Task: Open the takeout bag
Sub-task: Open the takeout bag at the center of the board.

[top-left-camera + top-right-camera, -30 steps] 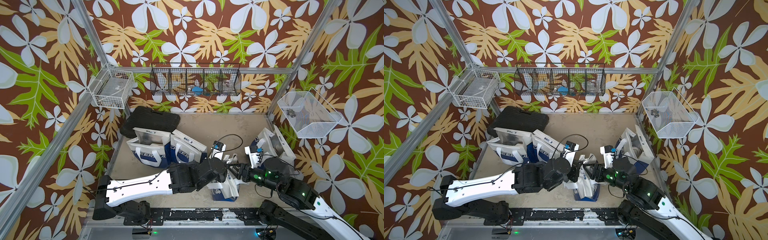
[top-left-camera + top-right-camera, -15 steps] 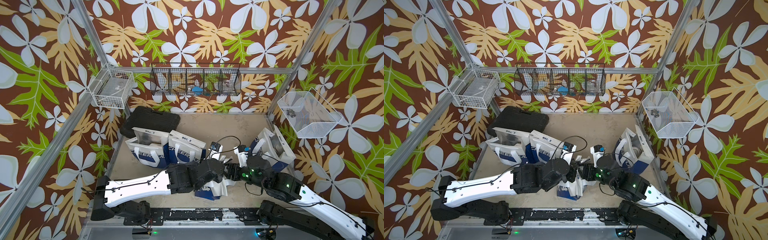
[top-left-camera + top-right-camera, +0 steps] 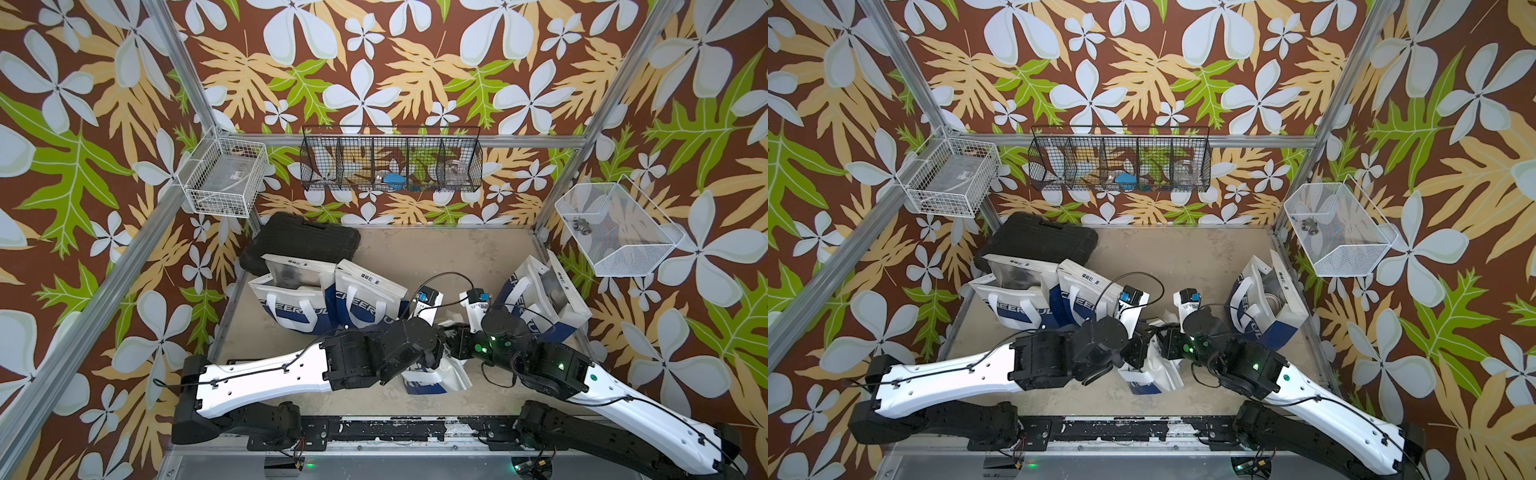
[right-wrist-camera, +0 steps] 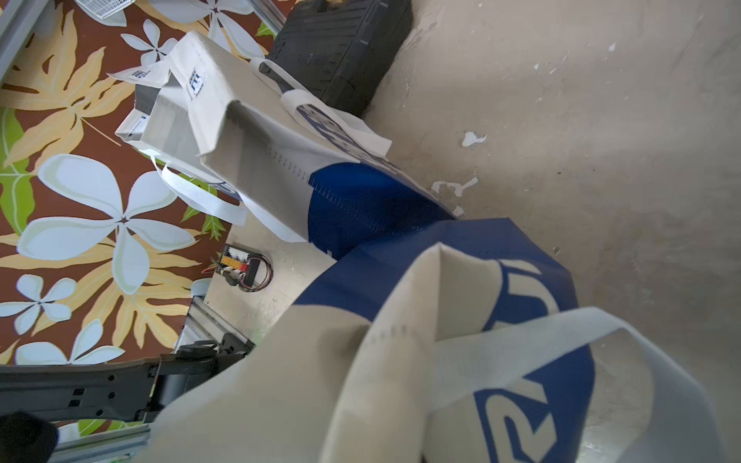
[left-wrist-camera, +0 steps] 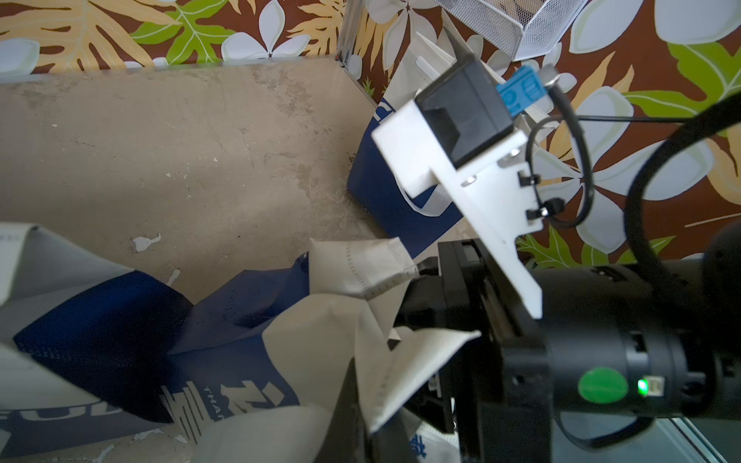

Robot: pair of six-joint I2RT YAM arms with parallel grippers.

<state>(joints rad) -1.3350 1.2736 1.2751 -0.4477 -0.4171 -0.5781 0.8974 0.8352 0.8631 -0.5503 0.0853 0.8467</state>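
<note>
Takeout bag (image 3: 432, 376) sits crumpled on the table (image 3: 436, 257) directly beneath both sets of fingers. Its blue-and-white body slumps away from them toward the robot's base, and its top edge rises into the gap between them. The left gripper (image 3: 441, 338) comes in from one side and the right gripper (image 5: 409, 310) from the opposite side, so they point at each other nearly tip to tip, with only folds of white rim between.

Both are clenched. In the left wrist view the right gripper's tips disappear into a bunched white flap and look to be pinching it. The left gripper's own dark finger (image 5: 347, 405) shows with white cloth folded round it, so it too appears to be grasping the rim (which wall of the bag each one has I cannot tell, as the fabric is too crumpled). In the right wrist view cloth fills everything close to the fingers and hides them.

As I judge it, the coming move turns on this: the mouth lies between the fingertips, and the line joining the grippers runs across it. Drawing them apart along that line should spread the mouth only if they hold opposite walls. Neither arm is nearer, since both are at the rim. The spare bags (image 3: 328, 299) stand well beyond the left gripper and another bag (image 3: 540, 299) stands beyond the right, all off that line.
</note>
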